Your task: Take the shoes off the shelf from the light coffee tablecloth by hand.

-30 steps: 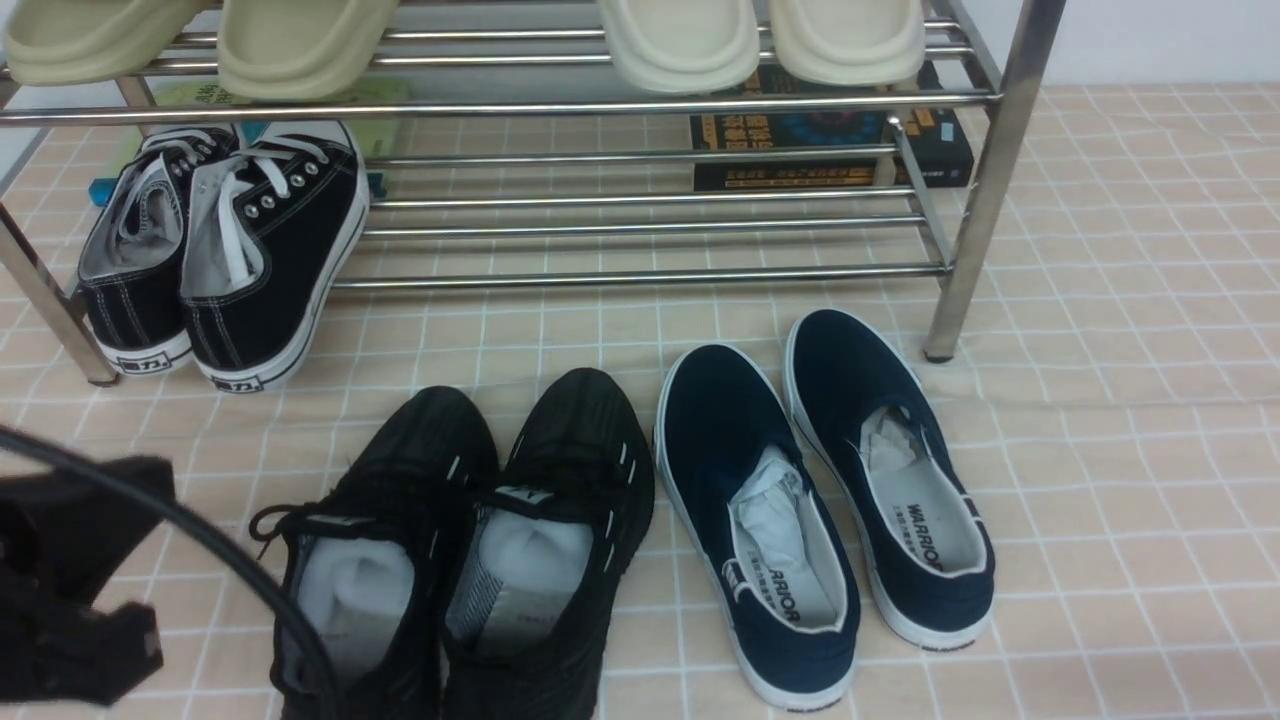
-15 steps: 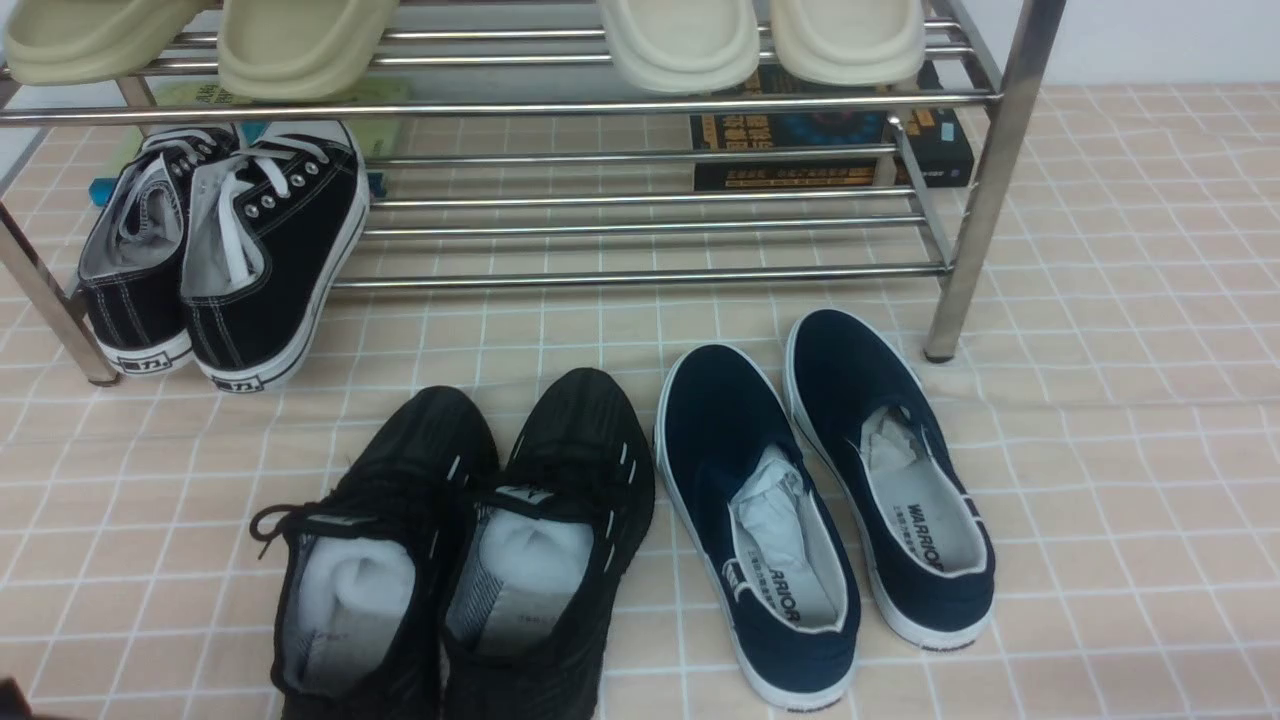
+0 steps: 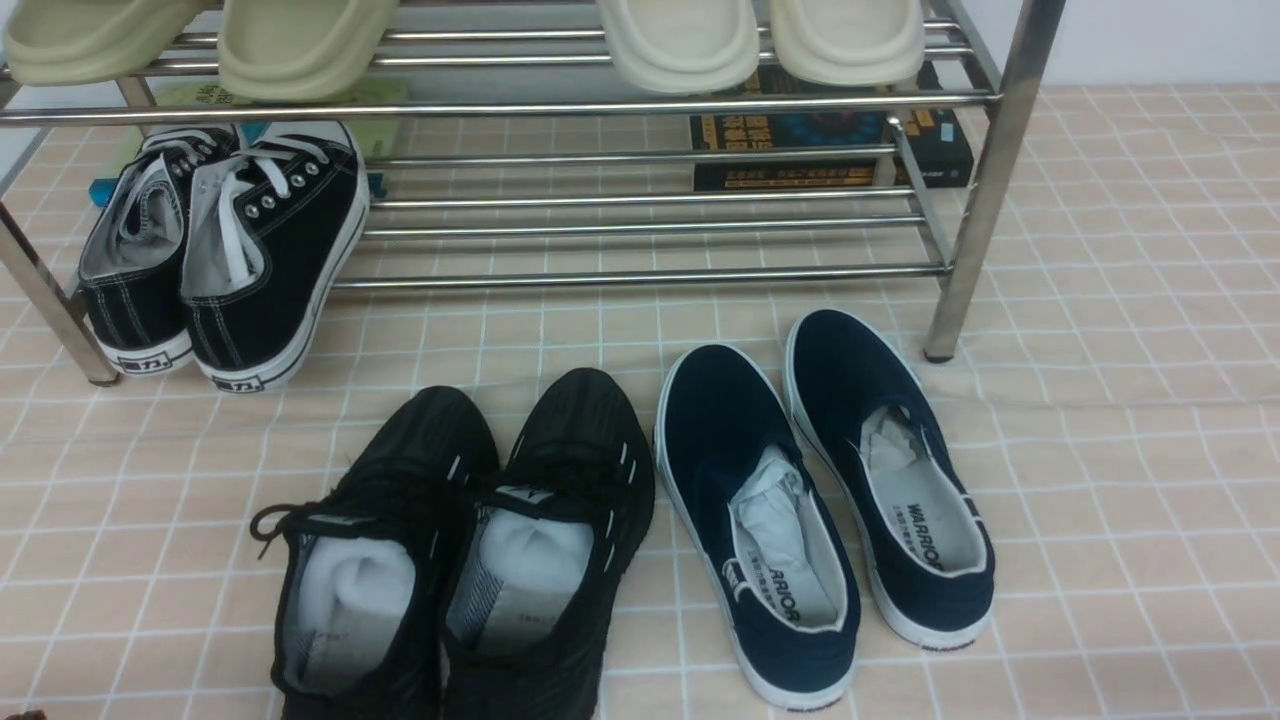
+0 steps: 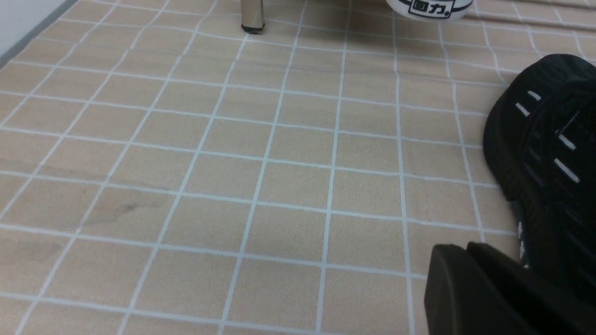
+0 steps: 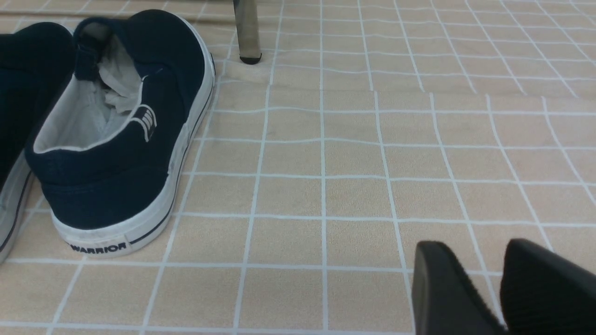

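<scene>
The black shoes (image 3: 470, 550) sit on the light coffee tablecloth (image 3: 1120, 480) in front of the shelf (image 3: 985, 190), so a left gripper (image 4: 493, 293) with jaws together, or a right gripper (image 5: 484, 288) partly open, might nudge them while pulling away.

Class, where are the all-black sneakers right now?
In the front view, the black sneakers sit on the tablecloth, left of the navy slip-ons, before the shelf.

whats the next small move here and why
Probably just keep both arms back: the shoes already sit on the light coffee tablecloth in front of the shelf, and neither gripper holds anything. If more pairs count, the black canvas sneakers remain on its lower tier.
</scene>
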`<action>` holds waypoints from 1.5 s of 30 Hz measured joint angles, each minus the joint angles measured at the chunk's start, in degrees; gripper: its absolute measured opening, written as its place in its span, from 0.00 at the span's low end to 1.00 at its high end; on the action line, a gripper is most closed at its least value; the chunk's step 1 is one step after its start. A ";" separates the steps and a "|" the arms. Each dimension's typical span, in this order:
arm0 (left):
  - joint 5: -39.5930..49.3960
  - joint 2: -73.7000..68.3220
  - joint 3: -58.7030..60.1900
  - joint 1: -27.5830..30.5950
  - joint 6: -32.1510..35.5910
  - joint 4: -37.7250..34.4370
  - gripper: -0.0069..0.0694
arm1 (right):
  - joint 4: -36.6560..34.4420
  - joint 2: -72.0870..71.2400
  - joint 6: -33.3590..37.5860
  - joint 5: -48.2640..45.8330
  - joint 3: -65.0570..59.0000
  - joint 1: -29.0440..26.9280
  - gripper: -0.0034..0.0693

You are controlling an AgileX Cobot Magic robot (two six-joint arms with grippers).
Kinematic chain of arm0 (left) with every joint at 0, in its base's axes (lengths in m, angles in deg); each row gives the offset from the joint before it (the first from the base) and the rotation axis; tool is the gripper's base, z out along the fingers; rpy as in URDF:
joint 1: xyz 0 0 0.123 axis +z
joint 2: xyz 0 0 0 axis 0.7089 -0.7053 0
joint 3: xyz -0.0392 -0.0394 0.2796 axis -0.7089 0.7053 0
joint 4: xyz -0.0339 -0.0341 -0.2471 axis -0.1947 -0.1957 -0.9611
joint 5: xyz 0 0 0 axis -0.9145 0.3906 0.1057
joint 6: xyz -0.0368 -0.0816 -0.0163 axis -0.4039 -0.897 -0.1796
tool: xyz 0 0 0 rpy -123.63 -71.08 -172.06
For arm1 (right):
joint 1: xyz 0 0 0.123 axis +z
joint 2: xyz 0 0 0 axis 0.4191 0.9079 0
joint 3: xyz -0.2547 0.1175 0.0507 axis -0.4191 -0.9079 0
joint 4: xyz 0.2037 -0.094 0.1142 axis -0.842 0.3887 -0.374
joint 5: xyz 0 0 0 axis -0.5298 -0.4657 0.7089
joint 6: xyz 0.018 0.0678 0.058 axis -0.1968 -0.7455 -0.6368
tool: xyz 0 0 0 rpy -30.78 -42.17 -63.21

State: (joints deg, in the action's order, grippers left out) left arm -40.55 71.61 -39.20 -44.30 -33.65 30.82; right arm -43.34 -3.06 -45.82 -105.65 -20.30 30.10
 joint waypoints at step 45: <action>-0.97 0.11 0.18 -0.66 0.00 0.24 0.20 | 0.00 0.00 0.00 0.00 0.00 0.00 0.38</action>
State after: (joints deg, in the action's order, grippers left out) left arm -41.52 71.72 -39.02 -44.96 -33.65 31.07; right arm -43.34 -3.06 -45.82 -105.65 -20.30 30.10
